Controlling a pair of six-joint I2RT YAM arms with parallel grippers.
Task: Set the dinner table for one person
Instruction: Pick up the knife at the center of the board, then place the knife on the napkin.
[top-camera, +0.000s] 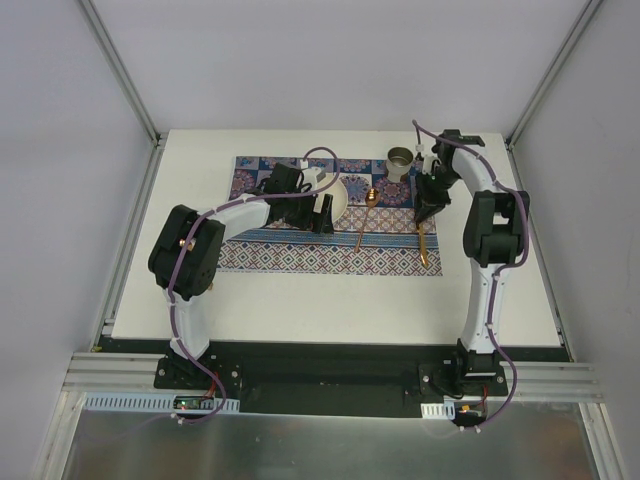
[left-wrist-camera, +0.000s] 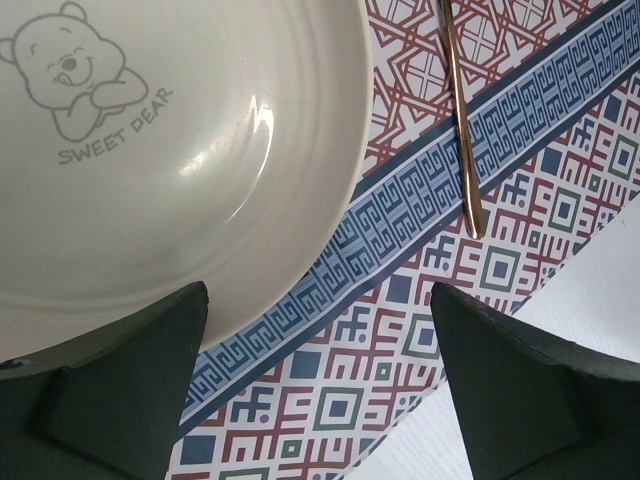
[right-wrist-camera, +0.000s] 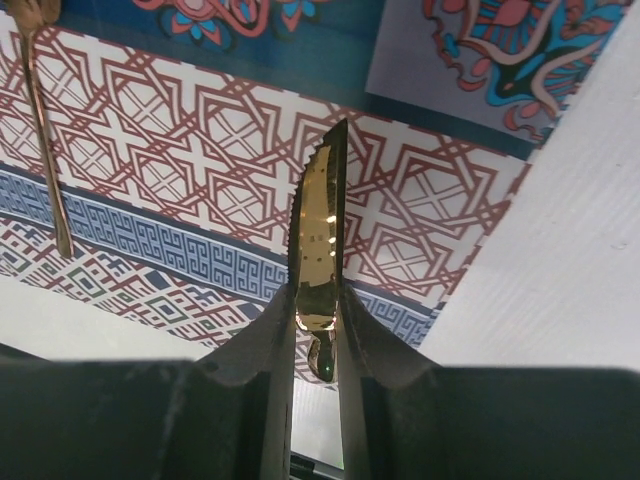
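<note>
Much of the dinner table (top-camera: 300, 305) shows as open white surface around the placemat (top-camera: 300, 255), widest along the near edge. The left gripper (left-wrist-camera: 320, 300) hangs spread wide over the plate (left-wrist-camera: 180, 150) rim. The spoon (left-wrist-camera: 462, 130) lies just right of the plate. The right gripper (right-wrist-camera: 317, 300) pinches the knife (right-wrist-camera: 320, 210) over the placemat's right border, white tabletop just beside it.

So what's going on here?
Two arms are setting a place. The right arm has its jaws shut on a gold knife at the right edge of the patterned placemat. The left arm holds its jaws open over the rim of a cream plate. A gold spoon lies right of the plate; a cup stands farther back.
</note>
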